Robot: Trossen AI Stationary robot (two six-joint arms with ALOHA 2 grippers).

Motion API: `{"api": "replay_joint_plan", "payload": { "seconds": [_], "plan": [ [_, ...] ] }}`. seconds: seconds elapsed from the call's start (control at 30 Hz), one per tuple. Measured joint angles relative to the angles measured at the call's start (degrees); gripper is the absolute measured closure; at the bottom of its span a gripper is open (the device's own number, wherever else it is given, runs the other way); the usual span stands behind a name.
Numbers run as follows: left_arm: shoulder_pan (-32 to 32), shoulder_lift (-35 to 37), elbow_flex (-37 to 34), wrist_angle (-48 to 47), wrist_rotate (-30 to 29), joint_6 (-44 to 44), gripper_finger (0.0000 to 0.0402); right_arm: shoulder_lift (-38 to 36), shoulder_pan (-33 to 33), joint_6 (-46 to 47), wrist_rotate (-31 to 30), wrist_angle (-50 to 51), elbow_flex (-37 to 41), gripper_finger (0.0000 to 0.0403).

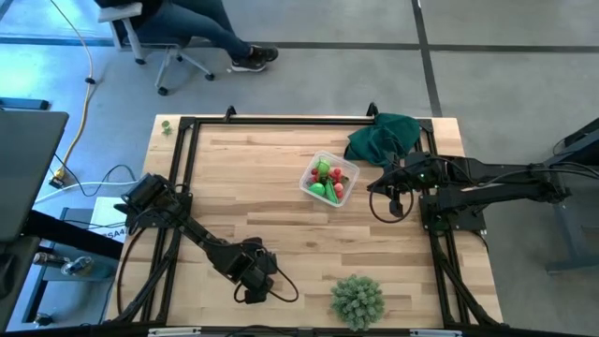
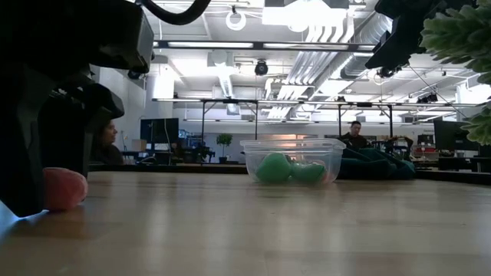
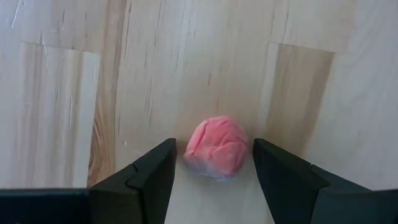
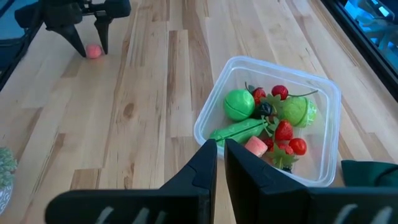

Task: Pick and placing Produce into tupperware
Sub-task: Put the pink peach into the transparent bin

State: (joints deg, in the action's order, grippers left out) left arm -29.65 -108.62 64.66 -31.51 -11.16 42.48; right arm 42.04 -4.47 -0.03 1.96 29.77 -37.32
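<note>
grey floor [image 1: 505, 37], office chair [image 1: 154, 47], bright ceiling lights [image 2: 303, 15], exposed ducts [image 2: 360, 34].

The table [image 3: 74, 93] is pale wood in jointed planks, smooth with a soft sheen. Between the left gripper's [image 3: 214, 163] matt black plastic fingers [image 3: 152, 171] sits a pink produce piece [image 3: 216, 148], matt and creased. The tupperware [image 4: 323, 93] is clear glossy plastic; the produce inside [image 4: 239, 104] looks smooth and shiny. Beside it lies dark green cloth [image 1: 384, 137].
</note>
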Motion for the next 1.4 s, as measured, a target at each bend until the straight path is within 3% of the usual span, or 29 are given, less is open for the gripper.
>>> {"api": "replay_joint_plan", "payload": {
  "seconds": [0.4, 0.9, 1.17, 1.4],
  "plan": [
    [0.0, 0.0, 0.0, -0.8, 0.0, 0.0, 0.0199, 0.0, 0.0, 0.0, 0.0, 0.0, 0.0, 0.0379],
    [0.0, 0.0, 0.0, -1.0, -0.4, -0.4, 0.0295, 0.0, 0.0, 0.0, 0.0, 0.0, 0.0, 0.0379],
    [0.0, 0.0, 0.0, -0.8, -1.0, -1.7, 0.0292, 0.0, 0.0, 0.0, 0.0, 0.0, 0.0, 0.0379],
    [0.0, -0.1, 0.0, 1.8, -5.6, -5.7, 0.0296, 0.0, 0.0, 0.0, 0.0, 0.0, 0.0, 0.0379]
  ]
}}
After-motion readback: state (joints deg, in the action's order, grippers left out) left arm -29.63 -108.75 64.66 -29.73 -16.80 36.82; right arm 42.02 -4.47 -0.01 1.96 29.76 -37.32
